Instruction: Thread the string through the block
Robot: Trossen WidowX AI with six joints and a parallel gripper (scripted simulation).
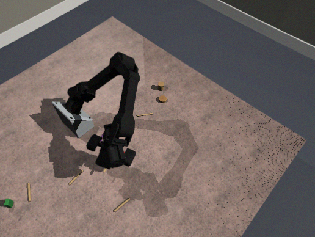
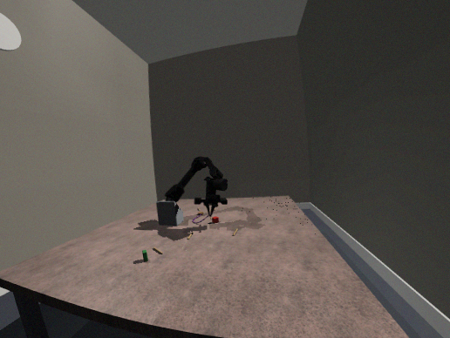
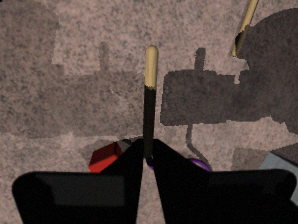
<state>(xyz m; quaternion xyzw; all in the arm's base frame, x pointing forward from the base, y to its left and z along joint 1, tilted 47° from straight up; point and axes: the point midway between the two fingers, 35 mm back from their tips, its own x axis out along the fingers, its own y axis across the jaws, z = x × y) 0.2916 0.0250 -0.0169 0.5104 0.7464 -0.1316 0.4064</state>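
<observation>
My gripper (image 2: 210, 215) (image 3: 147, 144) is shut on the string's wooden stick. It holds the stick (image 3: 151, 65) at its rear end, with the pale front part sticking out ahead; it appears raised above the table. In the top view the hand hides the fingertips. The purple string (image 2: 198, 221) (image 3: 200, 164) curves away behind the fingers. A red block (image 2: 215, 219) (image 3: 104, 158) is close beside the fingers, on the left in the wrist view. No hole can be made out in it, and I cannot make out the holed block with certainty. The arm hides the button in the top view.
Loose sticks (image 1: 76, 178) (image 1: 29, 192) (image 1: 121, 204) (image 1: 144, 115) lie around. A green block (image 1: 9, 203) (image 2: 145, 256) is at the left. A round wooden disc (image 1: 162, 99) and a taller wooden piece (image 1: 161, 85) are beyond the arm. The grey wedge (image 1: 86, 127) (image 2: 166, 212) is by the arm's base.
</observation>
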